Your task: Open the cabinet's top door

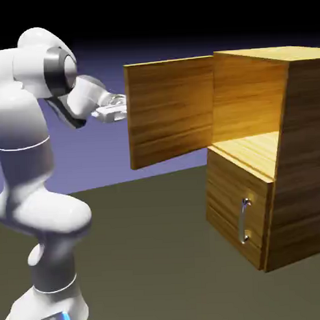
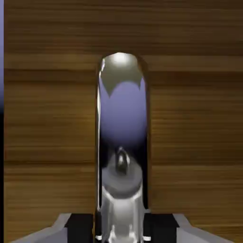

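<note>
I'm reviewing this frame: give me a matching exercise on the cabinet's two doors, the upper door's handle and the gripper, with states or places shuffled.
1. top door, square wood-grain panel
2. lower door, golden-brown wood-grain panel
3. upper door's handle, shiny silver bar
4. gripper, two-fingered with black tips

A. closed, below the open compartment
B. shut on the bar
C. swung wide open
D. between the two fingertips

Pairs: 1-C; 2-A; 3-D; 4-B
</note>
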`<state>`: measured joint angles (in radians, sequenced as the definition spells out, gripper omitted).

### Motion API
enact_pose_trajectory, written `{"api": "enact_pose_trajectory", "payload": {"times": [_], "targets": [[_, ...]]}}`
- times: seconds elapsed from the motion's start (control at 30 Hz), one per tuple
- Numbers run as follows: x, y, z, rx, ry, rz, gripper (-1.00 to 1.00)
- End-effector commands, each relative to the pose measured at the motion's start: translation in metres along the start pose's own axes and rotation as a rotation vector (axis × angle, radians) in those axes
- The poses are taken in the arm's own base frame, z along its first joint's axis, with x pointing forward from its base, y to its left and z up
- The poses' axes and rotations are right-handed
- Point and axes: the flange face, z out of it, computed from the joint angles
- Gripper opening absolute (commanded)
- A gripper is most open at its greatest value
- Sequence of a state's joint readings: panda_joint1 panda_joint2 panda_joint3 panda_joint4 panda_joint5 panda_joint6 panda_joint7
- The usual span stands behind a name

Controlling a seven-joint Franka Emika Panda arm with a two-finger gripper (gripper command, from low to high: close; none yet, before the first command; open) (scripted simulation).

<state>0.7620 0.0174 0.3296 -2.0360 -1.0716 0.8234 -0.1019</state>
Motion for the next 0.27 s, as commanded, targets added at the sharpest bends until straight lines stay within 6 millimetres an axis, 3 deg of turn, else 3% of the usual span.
{"api": "enact_pose_trajectory", "payload": {"times": [0.0,0.23], "targets": [[0.003,0.003,-0.005,0.018,-0.018,0.0,-1.0],[0.019,0.019,-0.038,0.113,-0.112,0.0,-1.0]]}}
